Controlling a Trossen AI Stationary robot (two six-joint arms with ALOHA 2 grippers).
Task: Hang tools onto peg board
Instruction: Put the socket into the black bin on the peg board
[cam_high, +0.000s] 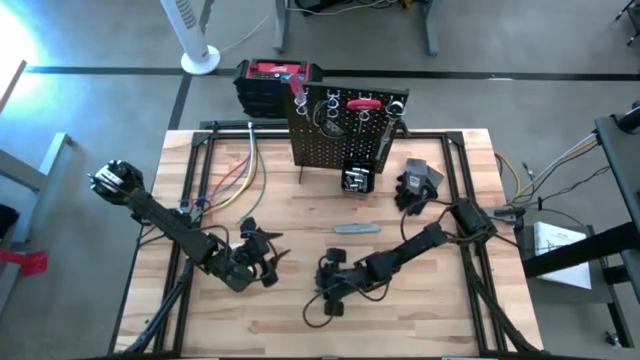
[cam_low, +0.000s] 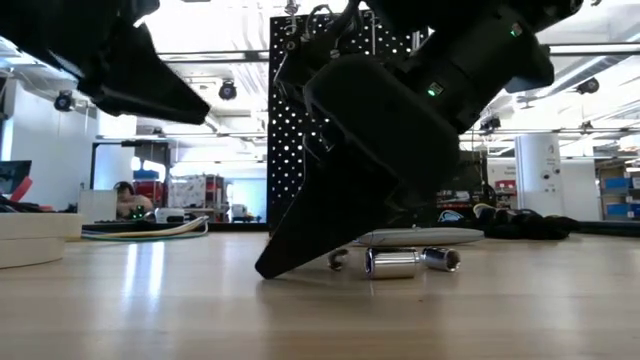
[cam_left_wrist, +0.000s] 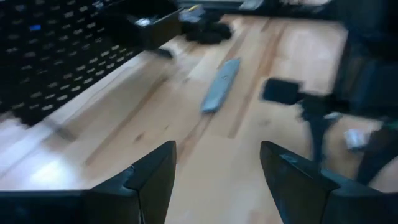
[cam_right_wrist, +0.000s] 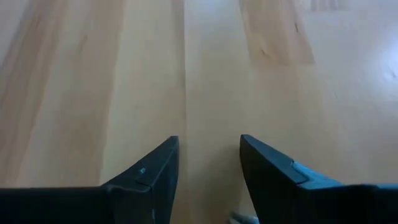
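The peg board (cam_high: 340, 125) stands upright at the table's far side, with red-handled tools (cam_high: 362, 102) and silvery ring hooks near its top and a small black bin (cam_high: 357, 178) at its foot. A flat grey metal tool (cam_high: 357, 228) lies on the table in front of it and also shows in the left wrist view (cam_left_wrist: 221, 85). Short silvery bits (cam_low: 392, 262) lie on the wood near my right gripper. My left gripper (cam_high: 266, 247) is open and empty, held above the table left of centre. My right gripper (cam_high: 327, 290) is open, pointing down, its fingertips (cam_low: 290, 258) low at the table top.
Black gloves (cam_high: 418, 185) lie right of the bin. A red-and-black box (cam_high: 275, 82) stands behind the board. A whitish tape roll (cam_low: 30, 240) sits at the left of the low view. Bare wood (cam_right_wrist: 205, 74) lies in front of my right gripper.
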